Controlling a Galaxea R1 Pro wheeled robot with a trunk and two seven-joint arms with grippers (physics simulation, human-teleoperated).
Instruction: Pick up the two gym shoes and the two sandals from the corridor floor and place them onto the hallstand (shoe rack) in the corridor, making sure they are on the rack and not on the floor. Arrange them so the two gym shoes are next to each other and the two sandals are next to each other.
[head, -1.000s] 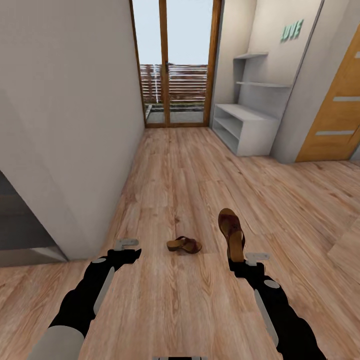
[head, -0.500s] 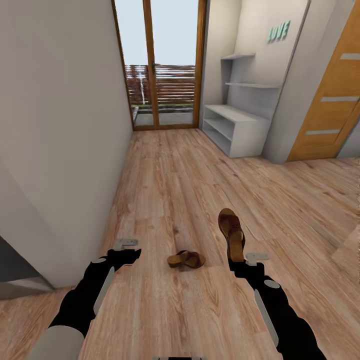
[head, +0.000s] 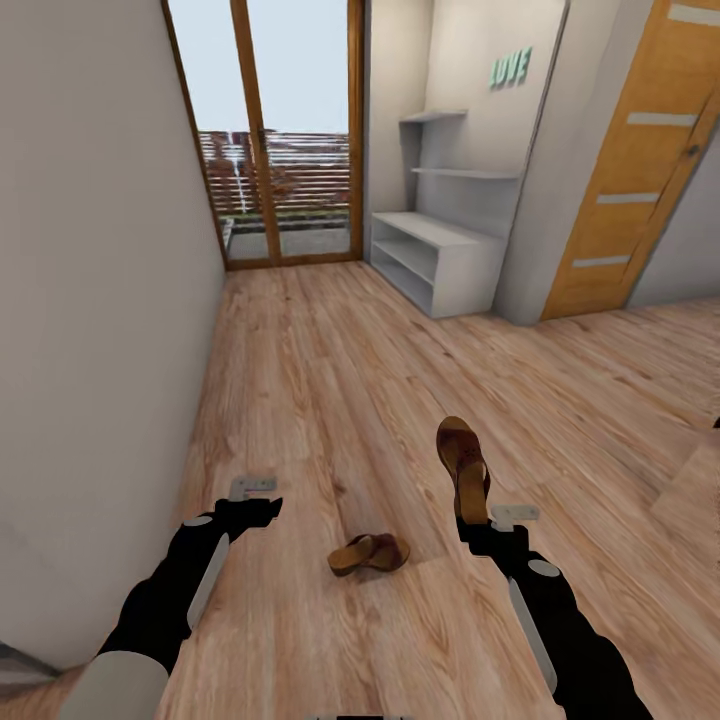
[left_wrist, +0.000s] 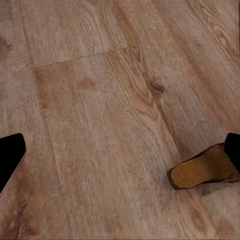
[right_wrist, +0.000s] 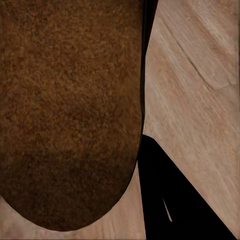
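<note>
My right gripper (head: 487, 520) is shut on the heel of a dark brown sandal (head: 463, 465), which stands up off the corridor floor (head: 330, 400); its tan footbed (right_wrist: 70, 100) looms close in the right wrist view beside a black finger (right_wrist: 170, 200). The other sandal (head: 368, 553) lies upright on the floor between my arms; its footbed (left_wrist: 202, 172) is in the left wrist view. My left gripper (head: 255, 497) hovers open and empty to that sandal's left. The light grey hallstand (head: 440, 262) stands far ahead on the right. The gym shoes are out of view.
A white wall (head: 100, 300) runs close along my left. Glass balcony doors (head: 275, 150) close the corridor's far end. An orange wooden door (head: 630, 180) stands right of the hallstand. Open wood floor stretches between me and the hallstand.
The whole view has shifted as the camera moved: hallstand and doors slid left in the picture and the floor sandal sits lower. Both arms keep their pose, the right still holding its sandal.
</note>
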